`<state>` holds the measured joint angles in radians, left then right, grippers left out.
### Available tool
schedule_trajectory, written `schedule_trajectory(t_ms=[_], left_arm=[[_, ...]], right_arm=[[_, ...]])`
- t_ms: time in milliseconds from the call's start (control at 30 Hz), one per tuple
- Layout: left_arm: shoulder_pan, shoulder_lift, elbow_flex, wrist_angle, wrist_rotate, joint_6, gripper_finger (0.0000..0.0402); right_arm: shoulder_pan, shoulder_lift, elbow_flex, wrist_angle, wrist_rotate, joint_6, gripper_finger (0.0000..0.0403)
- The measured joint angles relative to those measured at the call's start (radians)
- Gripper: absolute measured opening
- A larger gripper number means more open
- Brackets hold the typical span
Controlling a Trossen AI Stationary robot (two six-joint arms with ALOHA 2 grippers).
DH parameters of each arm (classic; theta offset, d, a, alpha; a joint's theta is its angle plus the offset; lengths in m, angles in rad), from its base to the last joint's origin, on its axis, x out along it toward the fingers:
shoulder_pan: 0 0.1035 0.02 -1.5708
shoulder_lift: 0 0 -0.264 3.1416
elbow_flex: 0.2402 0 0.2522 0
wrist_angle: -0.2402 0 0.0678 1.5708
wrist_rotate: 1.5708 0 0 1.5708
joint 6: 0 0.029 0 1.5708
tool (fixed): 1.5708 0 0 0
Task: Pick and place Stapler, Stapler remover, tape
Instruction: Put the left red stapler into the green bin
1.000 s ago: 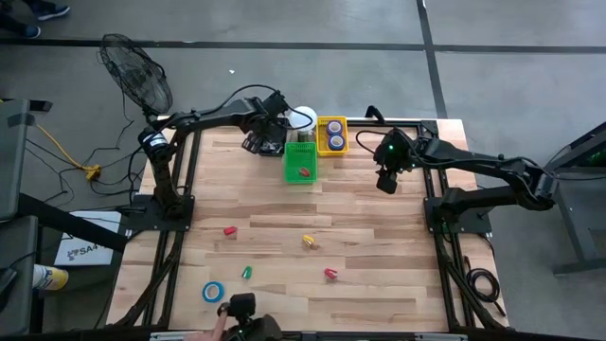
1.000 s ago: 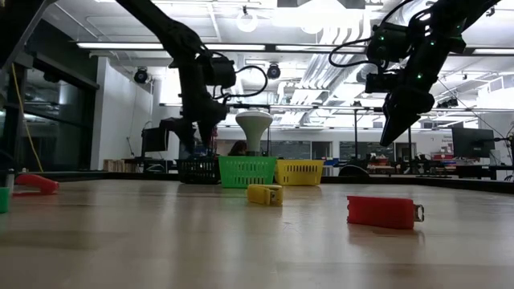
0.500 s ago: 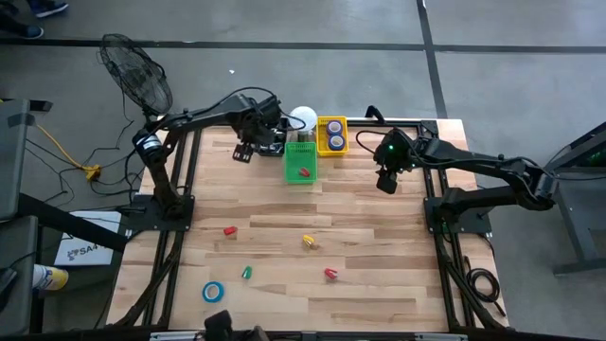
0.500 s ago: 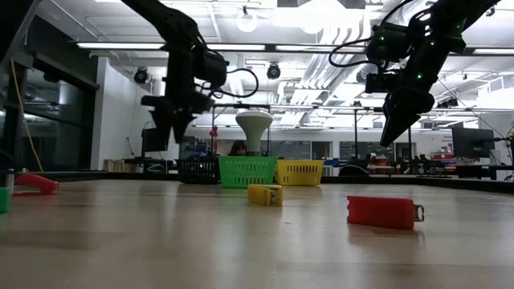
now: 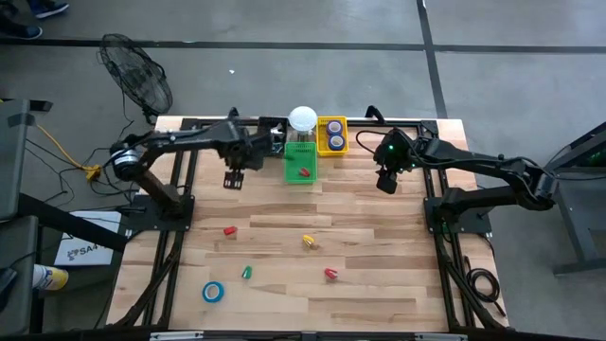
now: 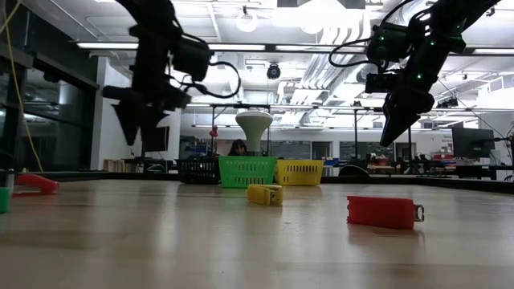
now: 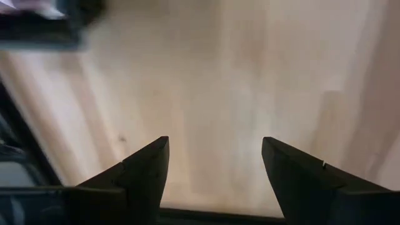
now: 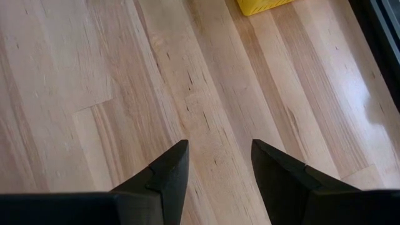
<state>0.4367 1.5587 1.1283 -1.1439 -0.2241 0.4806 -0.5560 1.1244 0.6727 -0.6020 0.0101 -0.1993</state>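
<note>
The left gripper point(image 5: 233, 180) hangs above bare wood near the far edge of the table point(image 5: 379, 284), just to the left of the baskets, its fingers point(image 7: 145, 169) spread apart with nothing between them. The right gripper point(image 5: 386, 184) hovers off the far right part of the table, a little to the right of the yellow basket point(image 5: 331, 135), jaws also apart and empty, only planks showing beneath.

One tape roll, the blue ring point(image 5: 213, 292), lies flat near the front left corner, its centre open, well away from both arms. Two more blue rolls point(image 5: 334, 134) sit side by side inside the yellow basket. A green stapler remover point(image 5: 246, 273) lies just right of the blue ring. A red piece point(image 5: 229, 230) rests farther back on the left, a yellow stapler point(image 5: 309, 242) sits around the middle, and a red stapler point(image 5: 330, 274) lies in front of it toward the near edge; from table height the yellow one point(image 6: 265, 194) and the red one point(image 6: 384, 212) stand apart with clear wood between.

The green basket point(image 5: 299, 163) holds one red item and touches the yellow basket's left side. A white round-topped jar point(image 5: 302, 118) stands behind the green basket, at the far edge. The wide middle of the table lies open between the scattered pieces and the baskets. A floor fan point(image 5: 137, 74) stands beyond the far left corner.
</note>
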Motion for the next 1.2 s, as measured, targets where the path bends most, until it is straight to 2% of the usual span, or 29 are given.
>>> schedule_trajectory(t_ms=[200, 367, 633, 867, 1200], left_arm=[[-0.126, -0.101, -0.139, 0.018, 0.002, -0.191, 0.025], [-0.232, -0.146, -0.209, 0.025, 0.025, -0.347, 0.025], [-0.385, -0.151, -0.223, 0.018, 0.082, -0.518, 0.025], [-0.502, -0.151, -0.223, 0.018, 0.087, -0.66, 0.025], [-0.671, -0.151, -0.223, 0.038, 0.141, -0.936, 0.025]], right_arm=[[0.0, 0.0, 0.0, 0.0, 0.001, 0.0, 0.0165], [0.0, 0.0, 0.0, 0.0, 0.0, 0.0, 0.0165], [0.0, 0.0, 0.0, -0.002, -0.005, 0.008, 0.0165], [0.0, 0.0, 0.0, -0.002, -0.006, 0.015, 0.0165], [0.0, 0.0, 0.0, -0.003, -0.007, 0.017, 0.0165]])
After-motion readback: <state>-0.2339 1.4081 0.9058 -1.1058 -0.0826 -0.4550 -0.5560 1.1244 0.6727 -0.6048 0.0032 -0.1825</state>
